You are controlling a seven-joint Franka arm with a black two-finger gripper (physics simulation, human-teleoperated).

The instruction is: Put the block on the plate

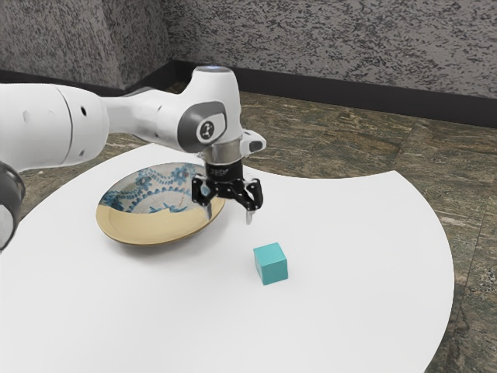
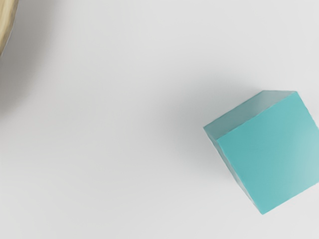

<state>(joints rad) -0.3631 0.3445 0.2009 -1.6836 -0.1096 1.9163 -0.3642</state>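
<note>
My gripper hangs above the table in the exterior view, its two fingers spread apart with nothing between them. The teal block rests on the white table, lower than the fingertips and toward the exterior view's right. Beside the gripper, toward the exterior view's left, lies the wide plate, tan on the near part and blue-patterned inside; the hand partly covers its right edge. In the wrist view the block is turned at an angle, and a bit of the plate's rim is visible.
The white table has a curved edge at the exterior view's right and far side. Beyond it are a stone-like floor and a grey wall. The arm comes in over the table from the exterior view's left.
</note>
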